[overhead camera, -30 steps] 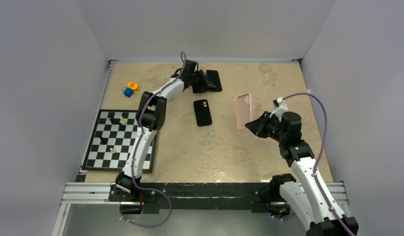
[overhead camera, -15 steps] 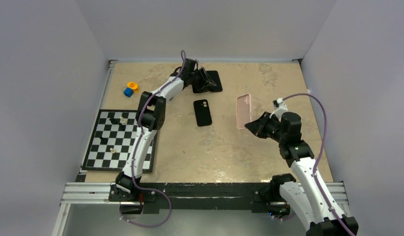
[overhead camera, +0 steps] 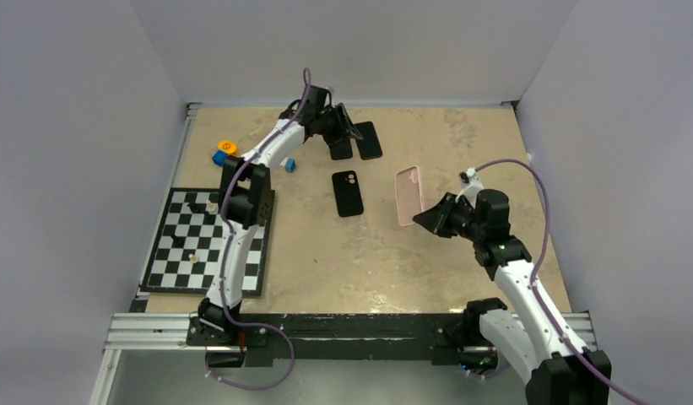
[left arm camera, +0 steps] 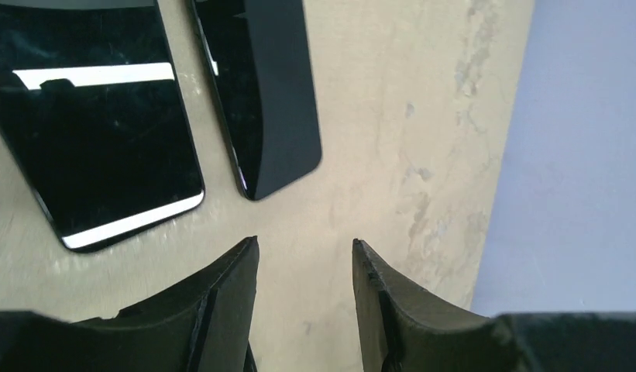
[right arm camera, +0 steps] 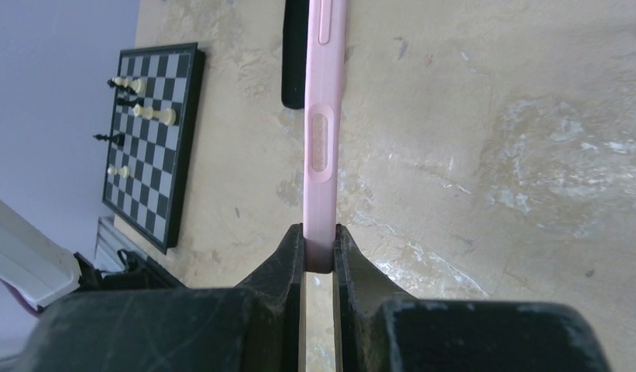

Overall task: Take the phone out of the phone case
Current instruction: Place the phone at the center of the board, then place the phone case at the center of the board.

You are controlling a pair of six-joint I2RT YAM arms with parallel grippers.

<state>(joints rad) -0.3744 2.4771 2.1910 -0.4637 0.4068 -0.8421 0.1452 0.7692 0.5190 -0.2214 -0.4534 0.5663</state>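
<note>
My right gripper [overhead camera: 429, 218] is shut on the bottom edge of a pink phone case [overhead camera: 408, 196] and holds it on edge above the table; the right wrist view shows the case [right arm camera: 324, 116] pinched between my jaws [right arm camera: 320, 246]. A black phone [overhead camera: 348, 192] case lies open side up at the table's middle, just left of the pink case, and also shows in the right wrist view [right arm camera: 294, 54]. My left gripper [overhead camera: 348, 128] is open and empty at the far back, just short of two black slabs [overhead camera: 368, 139]. In the left wrist view its fingertips [left arm camera: 303, 248] hang over bare table.
The two glossy black slabs show in the left wrist view [left arm camera: 97, 132] [left arm camera: 264, 93], close to the back wall. A chessboard [overhead camera: 206, 240] with a few pieces lies at the left. An orange piece [overhead camera: 228, 146] and a blue cube [overhead camera: 220, 158] [overhead camera: 289, 165] sit left of my left arm.
My left gripper has lifted back and left off the black slabs, which now show as two. My right gripper has carried the pink case left and lower, toward the black phone case.
</note>
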